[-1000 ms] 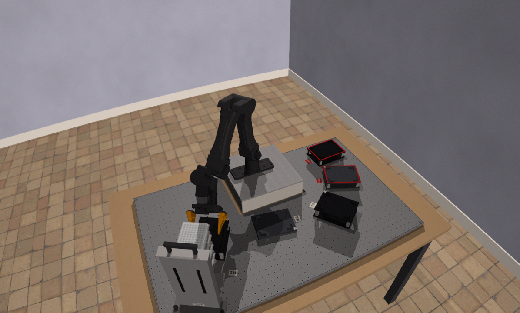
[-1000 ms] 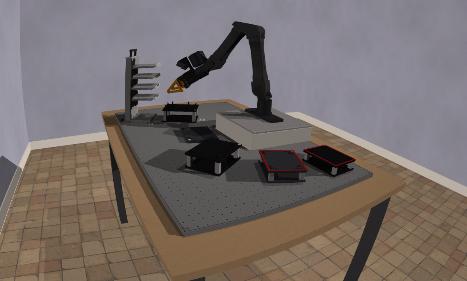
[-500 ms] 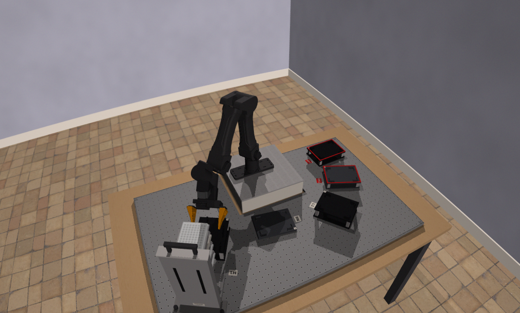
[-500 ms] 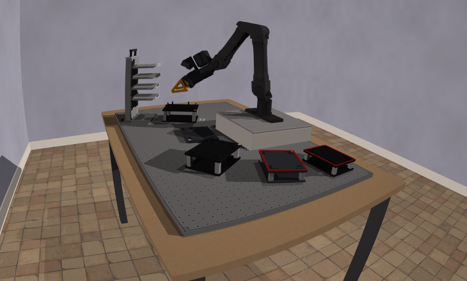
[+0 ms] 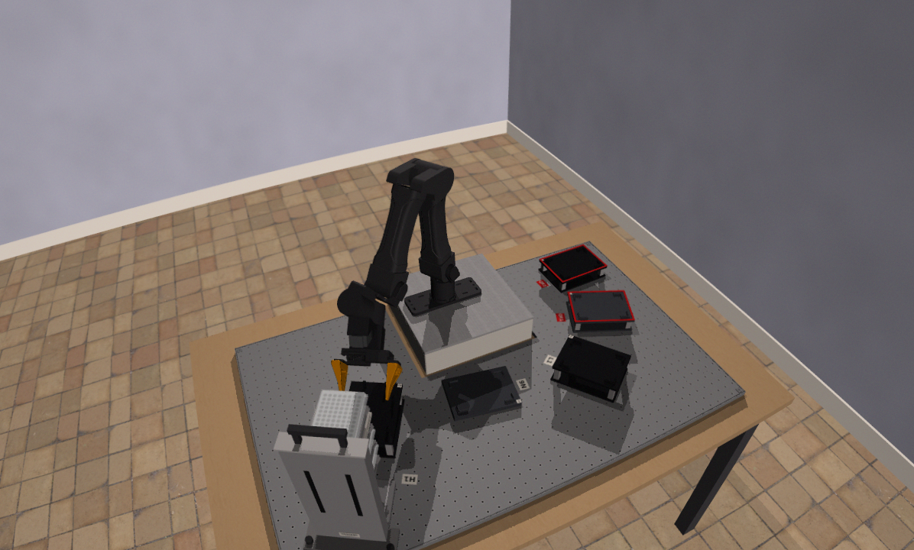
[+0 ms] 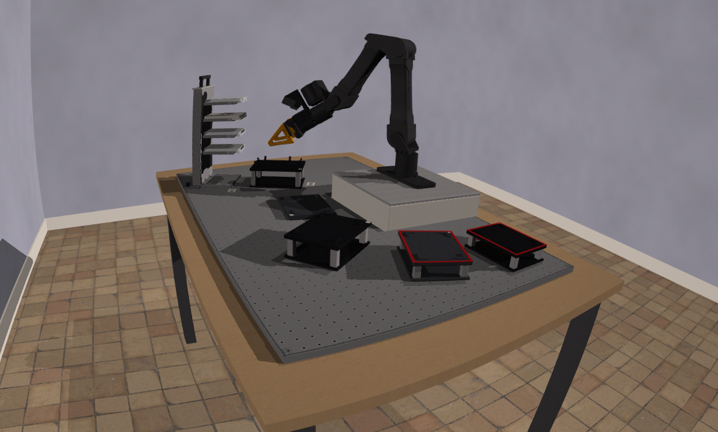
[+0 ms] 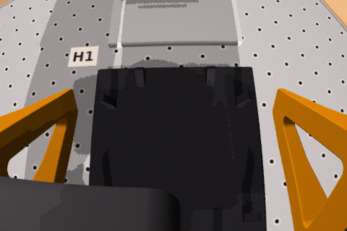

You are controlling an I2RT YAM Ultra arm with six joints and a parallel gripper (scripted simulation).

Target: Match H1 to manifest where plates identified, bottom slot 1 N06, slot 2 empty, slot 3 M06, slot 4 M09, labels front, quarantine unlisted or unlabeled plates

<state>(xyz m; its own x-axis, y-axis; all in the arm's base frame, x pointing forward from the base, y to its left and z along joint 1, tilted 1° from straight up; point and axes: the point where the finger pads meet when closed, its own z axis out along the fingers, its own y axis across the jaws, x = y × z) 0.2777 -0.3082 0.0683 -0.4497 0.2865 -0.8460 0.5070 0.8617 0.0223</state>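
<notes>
The plate hotel H1 (image 6: 203, 134) stands at the deck's far left corner, with pale plates or shelves showing at four levels (image 6: 224, 124); from above it also shows in the top view (image 5: 333, 454). The H1 deck label (image 7: 83, 56) lies to the left. My gripper (image 7: 175, 99) (image 6: 282, 137) is open and empty. It hovers in front of the hotel, above a bare black nest (image 7: 176, 154).
Two red-edged nests (image 5: 572, 265) (image 5: 600, 307) stand bare at the far right. A raised black nest (image 5: 591, 366) and a low flat black nest (image 5: 484, 391) lie mid-deck. The arm's grey pedestal (image 5: 470, 311) stands behind them.
</notes>
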